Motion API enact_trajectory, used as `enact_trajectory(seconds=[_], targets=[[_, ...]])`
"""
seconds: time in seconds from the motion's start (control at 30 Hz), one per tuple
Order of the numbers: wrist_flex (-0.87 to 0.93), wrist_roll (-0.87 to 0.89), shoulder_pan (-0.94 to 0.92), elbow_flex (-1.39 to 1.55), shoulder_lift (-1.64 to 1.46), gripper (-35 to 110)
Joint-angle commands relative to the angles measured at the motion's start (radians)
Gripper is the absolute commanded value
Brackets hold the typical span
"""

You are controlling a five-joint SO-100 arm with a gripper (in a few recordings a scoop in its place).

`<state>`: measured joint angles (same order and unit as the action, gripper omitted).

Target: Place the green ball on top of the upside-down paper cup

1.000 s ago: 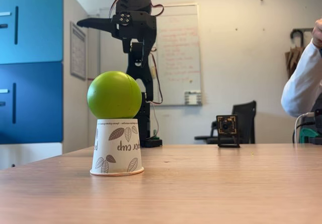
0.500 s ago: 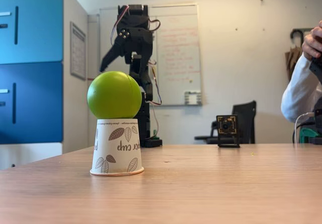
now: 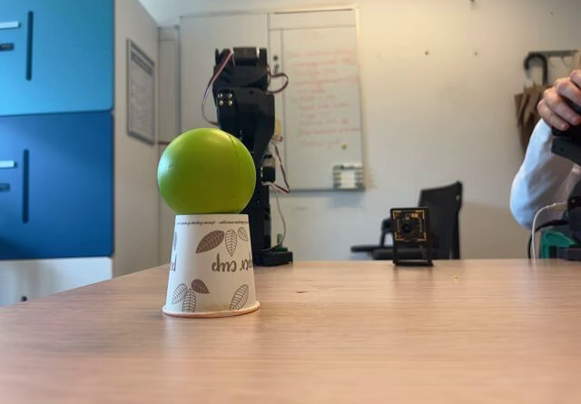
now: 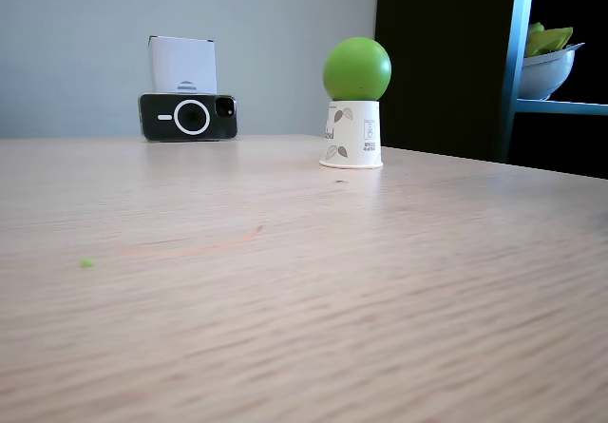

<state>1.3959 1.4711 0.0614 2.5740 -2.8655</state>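
Smooth lime-green ball (image 3: 206, 171) seated on the upturned base of the white tapered paper cup with brown leaf prints (image 3: 211, 265), rim down on the light wood-grain table (image 3: 381, 340); same stack in both fixed views. Black robot arm (image 3: 245, 123) folded upright behind the cup, well apart from the ball; gripper jaws not discernible, can't tell wide or narrow. Small black camera module (image 3: 410, 235) on a stand at the far table edge, right of the arm. Person's hand (image 3: 558, 100) and white sleeve (image 3: 543, 179) at the right edge. Blue cabinet (image 3: 56, 113) left, whiteboard (image 3: 318, 95) behind. Dark phone lying sideways (image 4: 188, 116) left of the cup, well apart. Broad bare tabletop in front and right of cup.
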Motion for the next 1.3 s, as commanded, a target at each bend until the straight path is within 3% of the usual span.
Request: enact_trajectory(seconds=[0.0,0.6,0.8,1.27], targets=[[-0.094,0.005,0.0,0.118,-0.057,0],[-0.094,-0.002,-0.009,0.534,-0.388,0],[-0.006,-0.006,-0.011,0.538,-0.454,0],[-0.003,-0.006,-0.006,0.538,-0.46,0]])
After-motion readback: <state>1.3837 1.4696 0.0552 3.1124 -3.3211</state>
